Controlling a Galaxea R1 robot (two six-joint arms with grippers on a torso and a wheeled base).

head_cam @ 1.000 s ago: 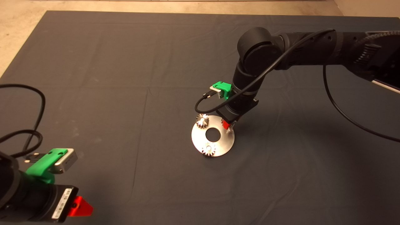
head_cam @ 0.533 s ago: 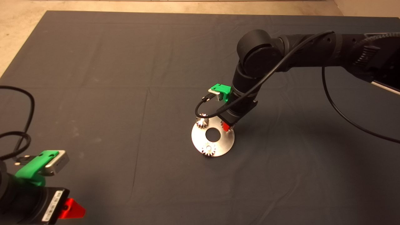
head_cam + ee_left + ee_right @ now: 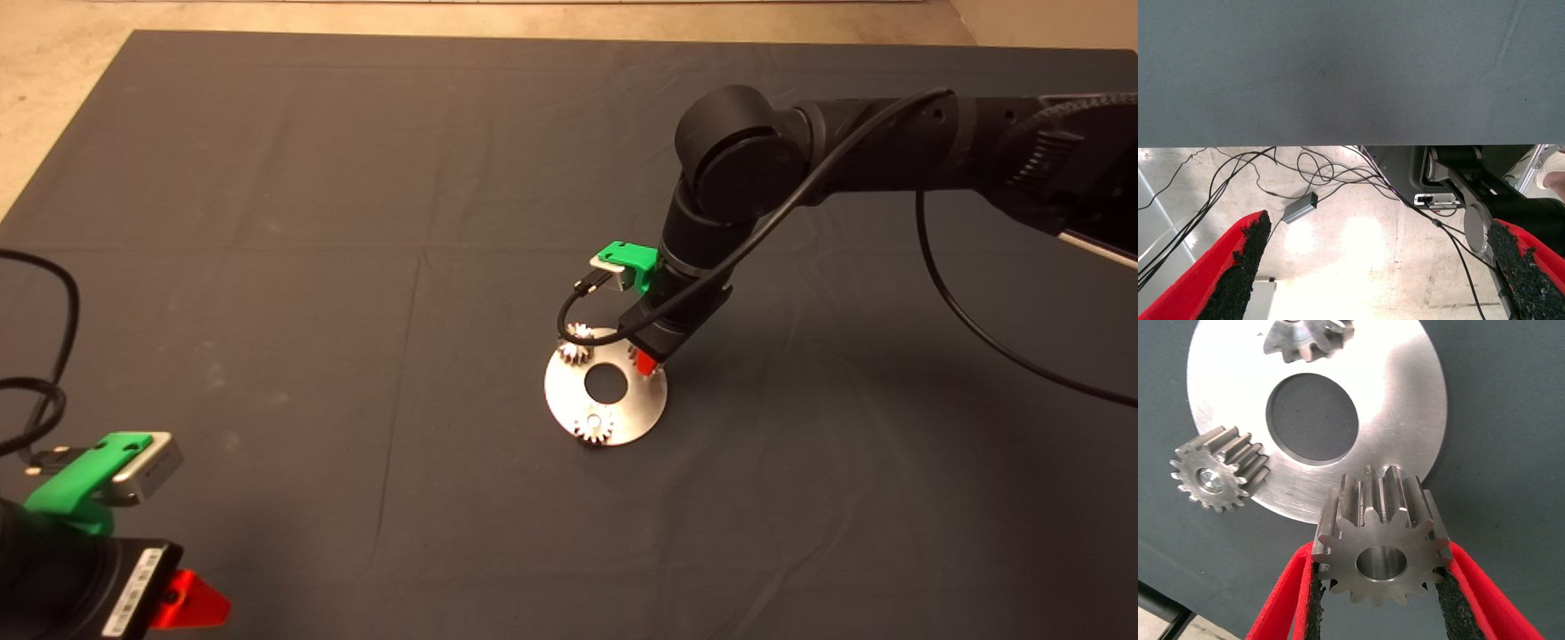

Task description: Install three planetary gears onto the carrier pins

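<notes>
Over the dark desk mat (image 3: pixel 267 222), last gear going on.
Flat shiny metal disc (image 3: pixel 560 404) already carries two small toothed gears (image 3: pixel 594 427); right end effector (image 3: pixel 1381 597) clamps the third silvery gear (image 3: pixel 1381 540) above the disc's edge, presumably to line its bore up. Left end effector (image 3: pixel 1381 267) sits parked, spread wide.

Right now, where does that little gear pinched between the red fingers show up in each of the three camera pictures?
Head view: the held gear is almost wholly hidden under the right gripper, at the disc's right rim.
Left wrist view: not in it; the parked left gripper faces only mat edge and floor cables.
Right wrist view: the held gear fills the lower middle, clamped between both pads.
Shared landmark: the disc's centre hole.
</notes>
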